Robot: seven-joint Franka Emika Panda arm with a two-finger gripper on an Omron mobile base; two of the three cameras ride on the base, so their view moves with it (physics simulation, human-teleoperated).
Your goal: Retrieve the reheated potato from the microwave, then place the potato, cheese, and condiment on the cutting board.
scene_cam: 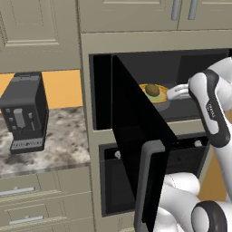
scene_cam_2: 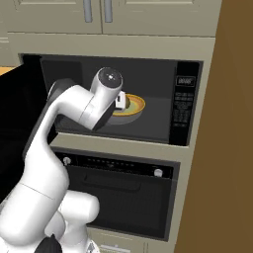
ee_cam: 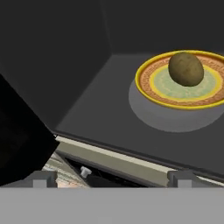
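I see the microwave [scene_cam_2: 185, 104] with its door [scene_cam: 136, 136] swung wide open, and the potato [ee_cam: 186, 68] sits on a yellow-rimmed plate [ee_cam: 148, 89] in the upper right of my hand view, inside the dark cavity. My gripper [ee_cam: 111, 178] has its jaws spread wide, holding nothing, at the cavity's front edge, apart from the potato. A black coffee machine [scene_cam: 25, 111] stands on the counter [scene_cam: 63, 149] at the left of the left base view.

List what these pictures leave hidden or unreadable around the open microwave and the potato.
- Small olive-brown potato: in the right base view the white arm covers most of it.
- Yellow-rimmed plate: its right side is cut off by the hand view's edge.
- Black built-in microwave: control panel lettering too small to read in the right base view.
- Gripper: the left base view cannot show the gap left to the potato.
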